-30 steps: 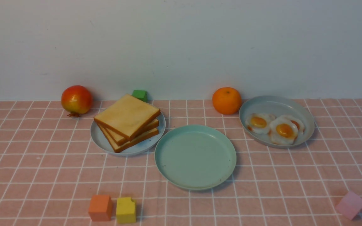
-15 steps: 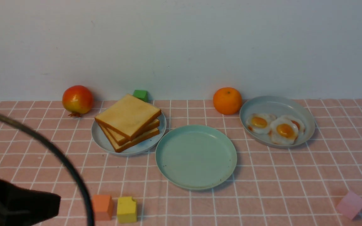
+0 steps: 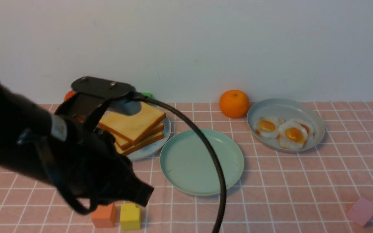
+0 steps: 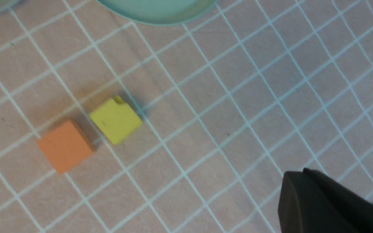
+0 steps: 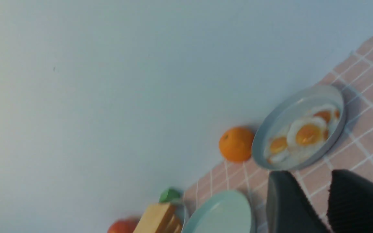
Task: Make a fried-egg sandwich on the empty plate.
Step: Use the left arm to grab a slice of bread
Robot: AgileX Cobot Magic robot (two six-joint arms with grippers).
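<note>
The empty mint-green plate (image 3: 201, 161) sits mid-table; its edge shows in the left wrist view (image 4: 160, 13) and it shows in the right wrist view (image 5: 222, 213). Three toast slices (image 3: 134, 124) are stacked on a pale blue plate (image 3: 160, 142) to its left. Fried eggs (image 3: 285, 129) lie on a grey-blue plate (image 3: 316, 119) to its right. No fried-egg sandwich is in view. My left gripper (image 3: 145, 194) is shut and empty, above the cloth in front of the toast. My right gripper (image 5: 312, 181) is open and empty, out of the front view.
An orange (image 3: 234, 103) stands behind, between the mint-green and egg plates. An orange cube (image 3: 103, 215) and a yellow cube (image 3: 129, 216) lie under my left gripper, a pink cube (image 3: 361, 211) at the front right. A green block (image 3: 146, 95) is behind the toast.
My left arm has swung in from the lower left, up and right, and now covers the pomegranate and part of the toast plate. Nothing on the table has moved.
</note>
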